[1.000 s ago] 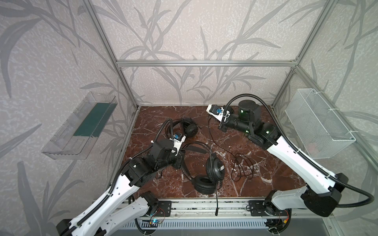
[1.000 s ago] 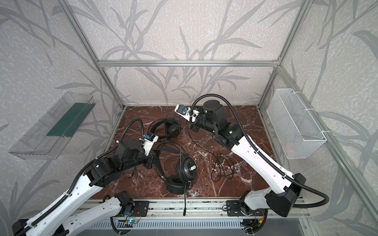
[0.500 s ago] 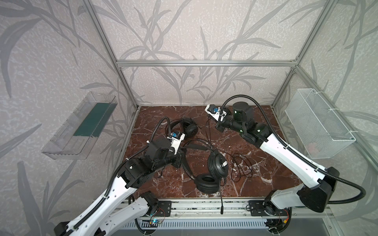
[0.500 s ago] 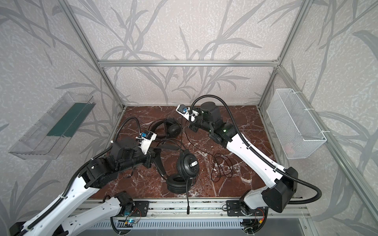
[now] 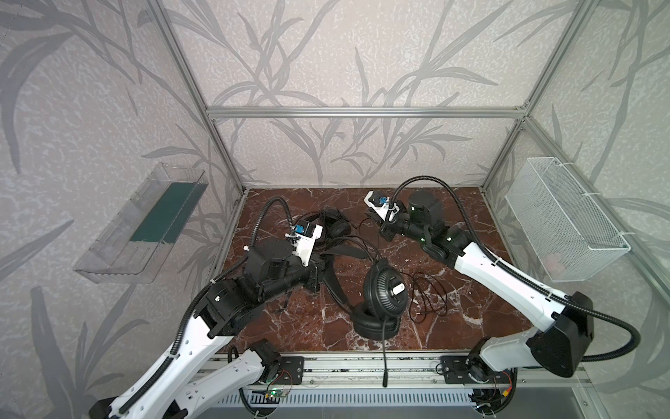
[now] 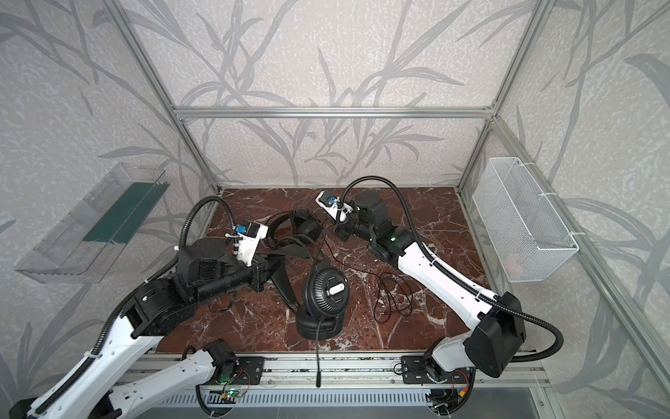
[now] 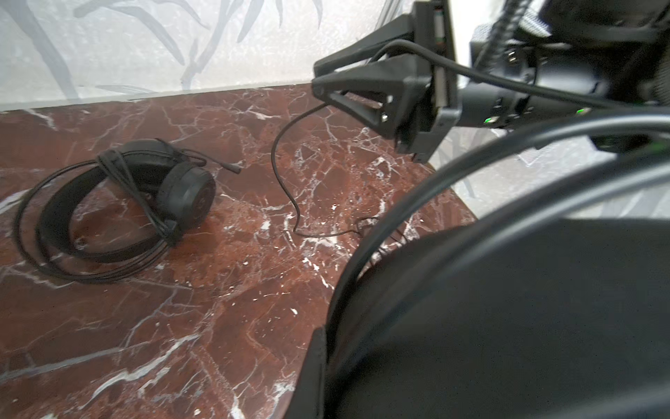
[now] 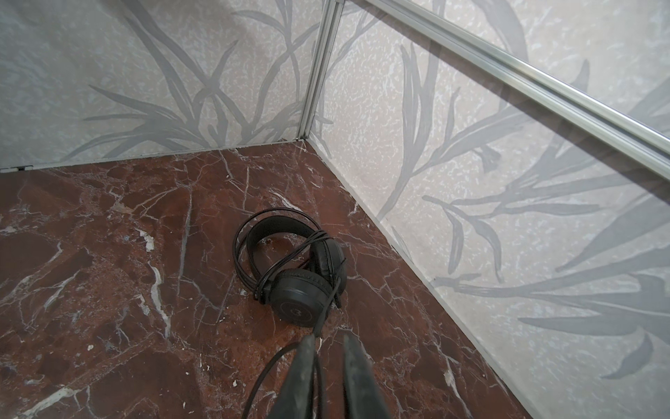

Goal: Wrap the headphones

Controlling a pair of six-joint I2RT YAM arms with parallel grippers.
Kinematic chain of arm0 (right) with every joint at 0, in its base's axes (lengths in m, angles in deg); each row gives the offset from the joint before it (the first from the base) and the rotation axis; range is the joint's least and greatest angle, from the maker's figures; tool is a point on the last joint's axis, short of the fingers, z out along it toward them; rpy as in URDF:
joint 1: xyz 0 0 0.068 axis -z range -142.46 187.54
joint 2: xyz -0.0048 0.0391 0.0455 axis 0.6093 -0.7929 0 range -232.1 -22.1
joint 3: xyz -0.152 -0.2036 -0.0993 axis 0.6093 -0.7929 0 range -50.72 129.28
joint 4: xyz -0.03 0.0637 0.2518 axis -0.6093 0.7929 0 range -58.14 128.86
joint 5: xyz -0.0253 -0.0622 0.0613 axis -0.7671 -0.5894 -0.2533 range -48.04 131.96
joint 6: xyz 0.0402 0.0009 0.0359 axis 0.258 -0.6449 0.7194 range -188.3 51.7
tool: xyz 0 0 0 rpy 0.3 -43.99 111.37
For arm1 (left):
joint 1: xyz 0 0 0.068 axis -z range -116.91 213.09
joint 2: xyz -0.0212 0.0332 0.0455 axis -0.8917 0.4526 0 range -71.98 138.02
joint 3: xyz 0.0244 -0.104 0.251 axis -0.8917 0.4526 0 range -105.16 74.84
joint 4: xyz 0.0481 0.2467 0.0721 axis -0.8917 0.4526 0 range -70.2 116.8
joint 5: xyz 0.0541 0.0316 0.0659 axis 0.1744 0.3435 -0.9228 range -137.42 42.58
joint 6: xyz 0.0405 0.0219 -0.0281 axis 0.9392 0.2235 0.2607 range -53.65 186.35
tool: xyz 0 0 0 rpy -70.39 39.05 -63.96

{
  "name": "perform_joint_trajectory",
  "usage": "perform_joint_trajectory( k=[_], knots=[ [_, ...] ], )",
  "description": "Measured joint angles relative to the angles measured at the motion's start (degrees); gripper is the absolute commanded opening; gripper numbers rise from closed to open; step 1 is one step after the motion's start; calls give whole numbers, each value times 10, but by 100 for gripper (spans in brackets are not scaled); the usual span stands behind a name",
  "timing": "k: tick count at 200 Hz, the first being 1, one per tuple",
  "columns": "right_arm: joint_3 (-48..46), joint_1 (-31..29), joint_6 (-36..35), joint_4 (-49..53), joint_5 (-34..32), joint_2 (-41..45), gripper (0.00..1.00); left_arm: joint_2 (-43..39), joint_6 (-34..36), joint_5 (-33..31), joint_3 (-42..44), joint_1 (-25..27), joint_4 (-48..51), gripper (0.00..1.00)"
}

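**Marble floor, two headsets, both arms in**

Red marble floor [image 5: 453, 225]: unwrapped headset [image 5: 382, 295] near at 6 o'clock, left gripper [image 5: 319, 270] clamped on its headband. Farther, right gripper [image 8: 326, 348] slightly parted around the cable [image 7: 286, 188]. Wrapped headset [image 8: 293, 272] at 11 o'clock.

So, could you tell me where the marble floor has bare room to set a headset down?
Bare marble lies at the back right, between the right arm and the mesh basket, and along the front left below the left arm. The middle is crowded: the unwrapped headset, its loose cable, the wrapped headset and both arms.
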Motion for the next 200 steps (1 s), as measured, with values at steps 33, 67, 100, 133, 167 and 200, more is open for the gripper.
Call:
perform_joint_trajectory(
  k=[33,67,100,133,167,200],
  knots=[
    [-24,2,26,-22,3,0,38,16,-36,16,-25,1,-6,0],
    [-68,3,52,-53,7,8,52,30,-65,6,-50,1,-2,0],
    [-110,3,86,-83,4,13,68,52,-82,-21,-96,1,14,0],
    [-161,3,131,-121,2,19,74,76,-94,-55,-136,-2,26,0],
    [-201,3,181,-141,10,21,76,104,-110,-90,-177,-18,47,0],
    [-237,3,219,-165,36,21,79,132,-143,-97,-214,-59,63,0]
  ],
)
